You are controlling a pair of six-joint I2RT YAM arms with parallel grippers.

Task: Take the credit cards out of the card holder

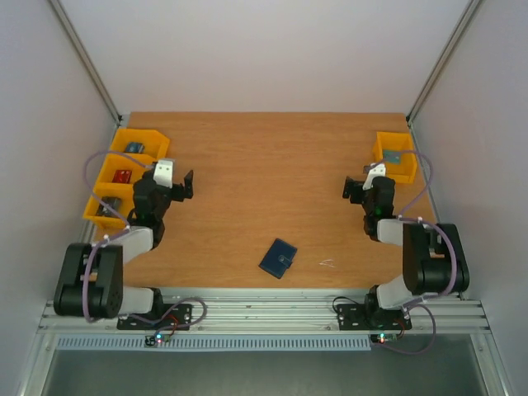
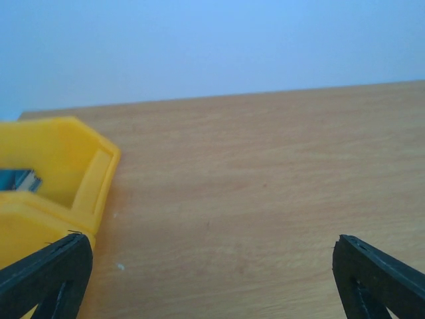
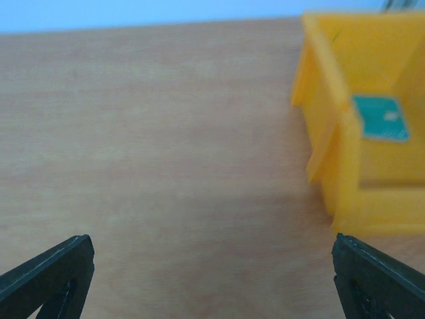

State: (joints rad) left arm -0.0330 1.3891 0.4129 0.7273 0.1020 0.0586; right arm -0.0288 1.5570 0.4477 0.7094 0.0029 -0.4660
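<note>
You are just starting: the card holder (image 1: 278,258) is lying shut near the front edge of the table (image 1: 272,157), no cards showing, while your left pincer (image 1: 185,185) and right pincer (image 1: 352,188) are hovering wide, empty, well away

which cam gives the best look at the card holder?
Top external: the card holder lies closed on the table, whole and unobstructed, near the front edge. Neither wrist view shows it: left wrist sees wood and the left-side yellow bin, right wrist the right-side yellow bin.
</note>
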